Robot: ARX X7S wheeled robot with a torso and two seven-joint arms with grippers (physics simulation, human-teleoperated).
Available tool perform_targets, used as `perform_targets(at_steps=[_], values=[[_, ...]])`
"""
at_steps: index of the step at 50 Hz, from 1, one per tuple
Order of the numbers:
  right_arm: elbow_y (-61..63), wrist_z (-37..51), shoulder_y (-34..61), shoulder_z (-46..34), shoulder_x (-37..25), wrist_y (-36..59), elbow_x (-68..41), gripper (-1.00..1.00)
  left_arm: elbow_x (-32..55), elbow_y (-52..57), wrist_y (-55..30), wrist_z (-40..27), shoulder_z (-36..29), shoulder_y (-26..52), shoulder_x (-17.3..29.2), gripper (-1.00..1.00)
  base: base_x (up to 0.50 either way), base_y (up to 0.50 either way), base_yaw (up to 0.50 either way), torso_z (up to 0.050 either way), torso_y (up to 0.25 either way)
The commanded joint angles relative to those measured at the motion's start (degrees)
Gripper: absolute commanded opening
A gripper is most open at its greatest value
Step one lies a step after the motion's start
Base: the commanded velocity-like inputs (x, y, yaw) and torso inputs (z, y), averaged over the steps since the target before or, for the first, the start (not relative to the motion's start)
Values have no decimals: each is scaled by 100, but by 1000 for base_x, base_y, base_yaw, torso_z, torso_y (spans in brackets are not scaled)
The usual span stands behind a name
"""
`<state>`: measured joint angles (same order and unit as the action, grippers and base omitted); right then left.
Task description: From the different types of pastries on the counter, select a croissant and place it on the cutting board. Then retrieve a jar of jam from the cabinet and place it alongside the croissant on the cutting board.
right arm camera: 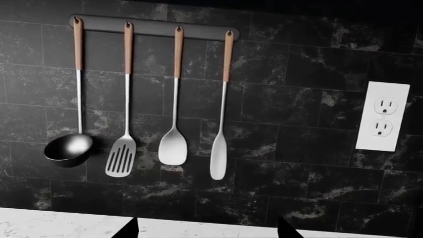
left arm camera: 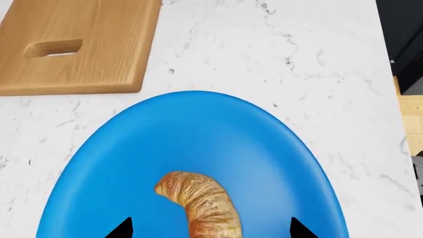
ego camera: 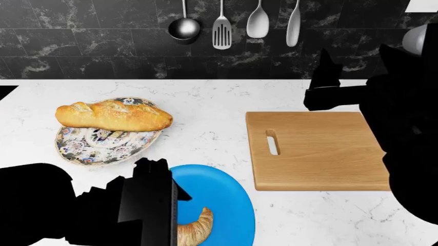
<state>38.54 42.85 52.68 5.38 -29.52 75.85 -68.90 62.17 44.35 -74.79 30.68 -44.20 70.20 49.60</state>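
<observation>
White marble-look counter [ego camera: 205, 133] is stretching under a black tiled backsplash [right arm camera: 297, 148], where 4 utensils are hanging from a rail [right arm camera: 155, 27]: a ladle [right arm camera: 68, 147], a slotted turner [right arm camera: 122, 157], a spoon [right arm camera: 172, 147] and a spatula [right arm camera: 219, 157], with a white outlet [right arm camera: 383, 116] beside them.

On the counter, the croissant [left arm camera: 201, 201] is lying on a round blue plate [left arm camera: 198, 134]. In the head view its long axis is running roughly left-to-right, curving slightly. The left gripper [left arm camera: 210, 228] is hovering over it with its 2 dark fingertips [left arm camera: 122, 229] spread apart, the croissant sitting between them and not visibly touched.

The cutting board [ego camera: 318, 151] is lying bare just beside the plate toward the robot's right, its slot handle on the side nearer the plate. A long crusty loaf [ego camera: 113, 116] is resting on a floral patterned dish [ego camera: 89, 148] behind the blue plate.

The right gripper [right arm camera: 206, 229] is facing the backsplash above the counter, its tips standing apart and holding nothing.
</observation>
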Motion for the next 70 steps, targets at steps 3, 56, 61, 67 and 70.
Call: perform_targets(at_steps=[3, 56, 61, 67, 70], values=[[-20, 14, -6, -45, -52, -67, -15, 100, -172, -16, 99, 65, -195, -35, 5, 100, 0, 0, 0, 0, 0], [-64, 63, -117, -173, -198, -328, -62, 100, -582, -204, 432, 168, -661, -152, 37, -100, 0, 0, 0, 0, 0], [-63, 72, -116, -166, -220, -342, -90, 100, -327, -189, 336, 63, -421, 11, 37, -100, 0, 0, 0, 0, 0], [-54, 141, -95, -151, -223, -327, -174, 100, 142, -149, 93, -128, -64, 363, -27, -100, 0, 0, 0, 0, 0], [-50, 183, -75, -122, -236, -314, -239, 100, 344, -147, -17, -197, 61, 553, -97, -100, 0, 0, 0, 0, 0]])
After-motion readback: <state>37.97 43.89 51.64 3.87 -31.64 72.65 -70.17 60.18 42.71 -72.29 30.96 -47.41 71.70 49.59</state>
